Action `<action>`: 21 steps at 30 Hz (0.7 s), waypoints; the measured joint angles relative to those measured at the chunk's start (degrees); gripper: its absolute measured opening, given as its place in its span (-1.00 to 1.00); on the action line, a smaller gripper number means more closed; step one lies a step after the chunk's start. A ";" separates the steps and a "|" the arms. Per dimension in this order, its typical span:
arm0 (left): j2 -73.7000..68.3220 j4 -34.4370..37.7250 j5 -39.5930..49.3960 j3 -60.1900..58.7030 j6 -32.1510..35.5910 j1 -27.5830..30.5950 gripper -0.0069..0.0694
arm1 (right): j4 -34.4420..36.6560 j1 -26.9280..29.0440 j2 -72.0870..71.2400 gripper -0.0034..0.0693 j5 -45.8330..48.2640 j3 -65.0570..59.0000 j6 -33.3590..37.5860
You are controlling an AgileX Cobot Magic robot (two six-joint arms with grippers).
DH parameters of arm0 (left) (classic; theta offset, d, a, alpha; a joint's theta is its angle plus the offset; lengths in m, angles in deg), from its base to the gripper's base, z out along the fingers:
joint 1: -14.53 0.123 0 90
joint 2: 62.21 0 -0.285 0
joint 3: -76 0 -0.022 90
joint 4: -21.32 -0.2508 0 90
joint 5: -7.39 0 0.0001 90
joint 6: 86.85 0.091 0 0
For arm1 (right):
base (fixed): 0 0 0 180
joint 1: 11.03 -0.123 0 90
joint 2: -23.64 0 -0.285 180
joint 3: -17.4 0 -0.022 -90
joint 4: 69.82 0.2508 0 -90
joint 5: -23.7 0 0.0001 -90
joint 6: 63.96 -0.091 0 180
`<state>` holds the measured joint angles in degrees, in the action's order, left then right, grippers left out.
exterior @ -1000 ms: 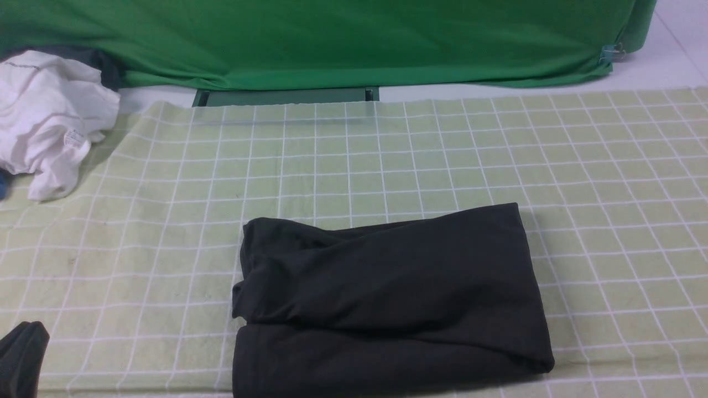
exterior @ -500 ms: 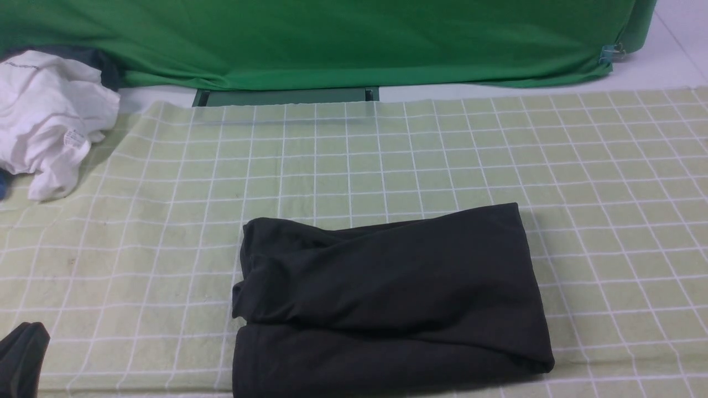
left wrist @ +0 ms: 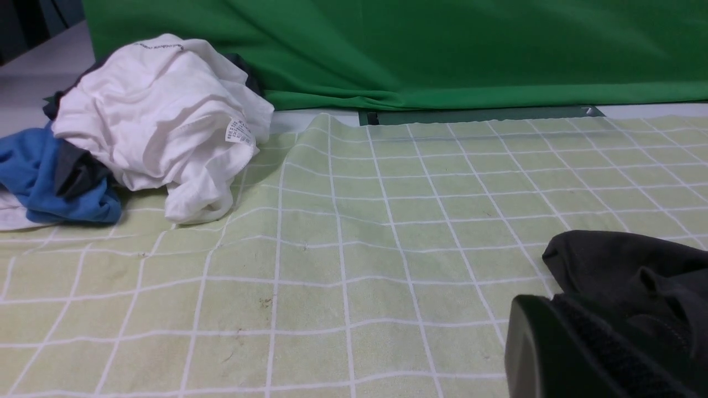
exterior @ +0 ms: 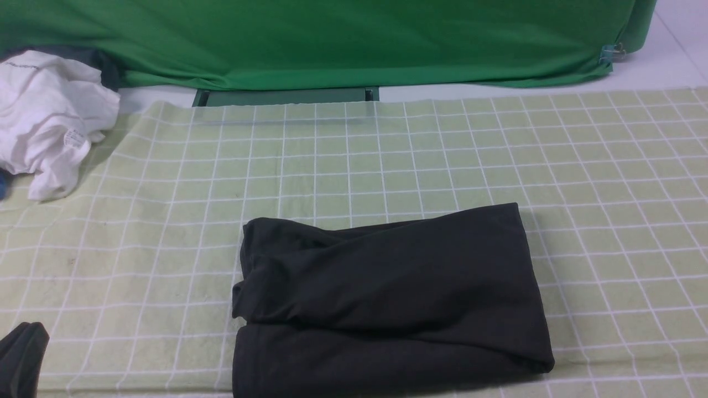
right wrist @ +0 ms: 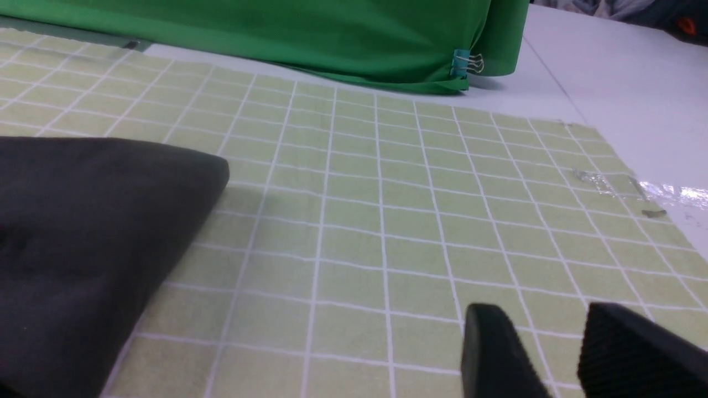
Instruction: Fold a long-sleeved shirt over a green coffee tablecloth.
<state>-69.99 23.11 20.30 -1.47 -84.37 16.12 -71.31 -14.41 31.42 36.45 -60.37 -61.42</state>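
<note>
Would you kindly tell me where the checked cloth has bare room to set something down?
Free: the checked cloth right of the black shirt, and the strip between the shirt and the green backdrop. Crowded: the far left corner, under the white garment and blue clothes.

No change

In the front view the left end effector (exterior: 19, 359) at the lower left corner has stayed in place. No difference between the earlier pictures and this one can be made out.
</note>
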 joint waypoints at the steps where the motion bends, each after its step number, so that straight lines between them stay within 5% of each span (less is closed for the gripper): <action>1: 0.00 0.00 0.00 0.00 0.00 0.00 -0.78 | 0.00 0.00 0.00 -0.25 0.00 0.00 -0.18; 21: 0.00 0.00 0.00 0.00 0.00 0.00 -0.78 | 0.00 0.00 0.00 -0.25 0.00 0.00 -0.58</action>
<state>-69.99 23.11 20.30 -1.47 -84.37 16.12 -71.31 -14.41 31.42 36.45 -60.37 -62.00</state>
